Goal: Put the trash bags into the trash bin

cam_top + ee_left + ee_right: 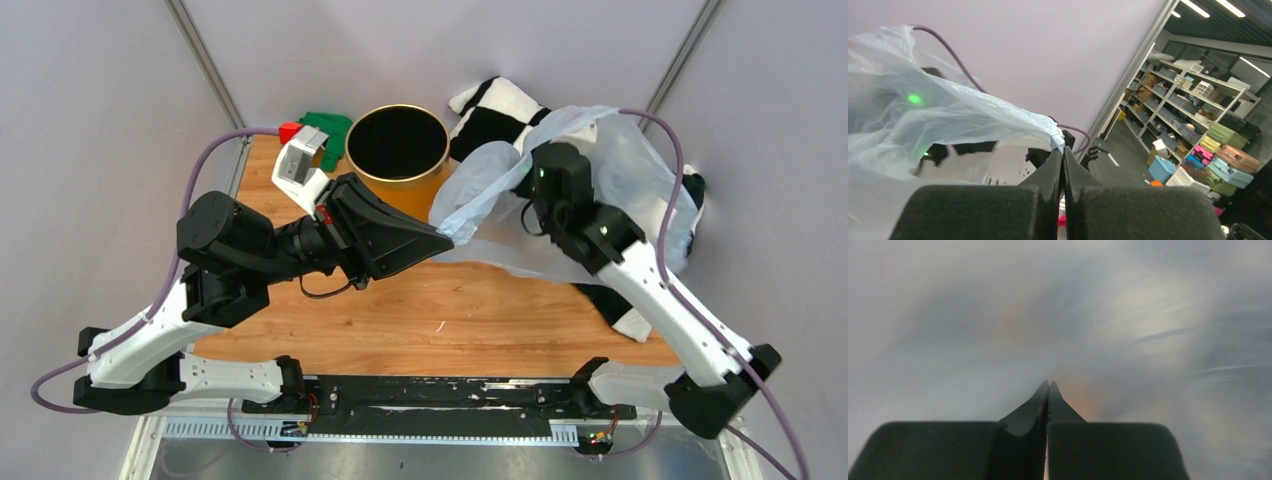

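The trash bag (625, 165), thin pale blue-grey film, hangs above the table's right rear, spread between both grippers. My left gripper (446, 240) is shut on the bag's edge just right of the trash bin (397, 145). The pinched corner shows at its tips in the left wrist view (1063, 150), with the film (948, 110) stretching away to the left. My right gripper (528, 190) is under the film, jaws shut. In the right wrist view (1049, 384) blurred film (1148, 315) fills everything around the tips. The orange-yellow bin stands upright and open at the back centre.
A black-and-white checkered blanket (500, 105) lies behind and under the bag at the back right. A green cloth (332, 128) and a small red object (288, 130) lie left of the bin. The wooden table (440, 320) runs to the arm bases.
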{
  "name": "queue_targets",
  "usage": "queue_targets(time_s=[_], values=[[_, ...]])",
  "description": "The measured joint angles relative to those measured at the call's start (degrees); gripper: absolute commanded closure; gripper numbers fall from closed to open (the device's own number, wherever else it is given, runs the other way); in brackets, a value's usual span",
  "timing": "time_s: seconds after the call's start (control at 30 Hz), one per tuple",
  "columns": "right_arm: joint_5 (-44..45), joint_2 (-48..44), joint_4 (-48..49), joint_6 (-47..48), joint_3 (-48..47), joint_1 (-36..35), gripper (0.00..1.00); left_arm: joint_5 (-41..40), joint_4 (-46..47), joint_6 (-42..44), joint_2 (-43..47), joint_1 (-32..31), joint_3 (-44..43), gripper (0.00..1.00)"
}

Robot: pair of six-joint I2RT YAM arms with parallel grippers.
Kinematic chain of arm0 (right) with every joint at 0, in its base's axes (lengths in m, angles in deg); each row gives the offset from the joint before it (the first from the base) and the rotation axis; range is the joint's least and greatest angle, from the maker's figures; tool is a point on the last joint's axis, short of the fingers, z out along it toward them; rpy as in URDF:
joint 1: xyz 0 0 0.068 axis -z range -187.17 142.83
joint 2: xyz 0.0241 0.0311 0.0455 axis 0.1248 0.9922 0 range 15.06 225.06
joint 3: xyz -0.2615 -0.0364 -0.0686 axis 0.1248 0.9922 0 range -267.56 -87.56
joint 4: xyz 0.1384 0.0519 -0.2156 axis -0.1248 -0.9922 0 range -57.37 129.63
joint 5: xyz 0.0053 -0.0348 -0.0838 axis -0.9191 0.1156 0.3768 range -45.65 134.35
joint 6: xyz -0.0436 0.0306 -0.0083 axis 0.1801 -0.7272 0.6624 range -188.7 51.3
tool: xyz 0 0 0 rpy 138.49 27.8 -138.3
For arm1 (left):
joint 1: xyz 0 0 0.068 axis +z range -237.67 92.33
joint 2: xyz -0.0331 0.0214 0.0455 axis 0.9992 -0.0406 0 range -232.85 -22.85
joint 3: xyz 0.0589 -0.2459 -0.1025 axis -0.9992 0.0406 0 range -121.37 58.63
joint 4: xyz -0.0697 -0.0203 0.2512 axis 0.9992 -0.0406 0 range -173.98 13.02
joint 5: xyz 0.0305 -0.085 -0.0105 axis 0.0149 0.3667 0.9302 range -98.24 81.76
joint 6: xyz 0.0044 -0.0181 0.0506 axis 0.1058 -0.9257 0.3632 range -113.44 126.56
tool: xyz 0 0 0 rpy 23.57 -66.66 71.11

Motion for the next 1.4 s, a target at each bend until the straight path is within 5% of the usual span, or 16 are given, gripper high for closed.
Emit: queue_targets(time_s=[0.03,0.17,0.23,0.3,0.47,0.53,0.6,0.73,0.83,0.93,1.07,1.13,1.2,1.27,1.4], values=[[0.5,-1.9,-0.2,-0.6,0.7,-1.6,1.00,-0.3,0.1,0.2,0.3,0.0,0.0,1.00],[6.3,-2.1,2.7,0.6,-1.4,-27.8,1.00,-0.4,0.7,0.6,-0.5,-0.1,-0.8,1.00],[8.2,2.3,1.4,1.1,-5.0,-32.8,1.00,-0.4,1.1,0.6,-1.4,-0.2,-1.2,1.00],[8.7,5.5,-1.5,1.7,-5.7,-29.9,1.00,-0.4,0.9,0.6,-2.4,-0.3,-1.1,1.00],[1.6,0.1,-7.6,1.0,-0.8,-0.8,1.00,-2.0,-0.1,0.8,-1.4,-0.4,0.1,1.00],[-0.4,-4.7,-7.6,-0.5,-0.6,4.6,1.00,-2.4,0.1,0.8,-1.0,-0.4,0.1,1.00],[-2.0,-8.7,-5.4,-1.9,-1.0,-2.3,1.00,-2.6,0.4,0.9,-1.1,-0.6,-0.1,1.00],[1.2,-4.8,0.0,-1.2,-3.8,-29.4,1.00,-4.2,0.4,1.3,-1.7,-0.7,-0.2,1.00],[4.4,4.8,-1.4,-0.7,-4.8,-36.5,1.00,-6.1,0.3,1.9,-0.6,-0.7,1.1,1.00],[3.2,7.2,-6.4,-0.5,-1.1,-29.7,1.00,-6.9,0.3,2.2,1.8,-0.7,2.4,1.00],[0.6,-1.1,-9.8,-0.6,1.2,-3.6,1.00,-7.2,0.6,2.4,4.5,-0.7,2.8,1.00],[-0.2,-7.1,-9.6,-1.2,0.5,1.1,1.00,-7.6,1.3,2.4,5.0,-0.7,2.8,1.00],[-1.4,-10.6,-8.3,-1.9,-1.1,-3.5,1.00,-8.0,1.8,2.6,4.9,-0.7,2.8,1.00],[-0.1,-10.9,-5.2,-2.2,-2.8,-16.8,1.00,-9.1,1.7,2.7,4.4,-0.7,2.9,1.00],[1.6,0.9,-3.8,-2.6,-5.9,-33.4,0.99,-16.6,-1.5,2.8,5.2,-0.7,5.6,1.00]])
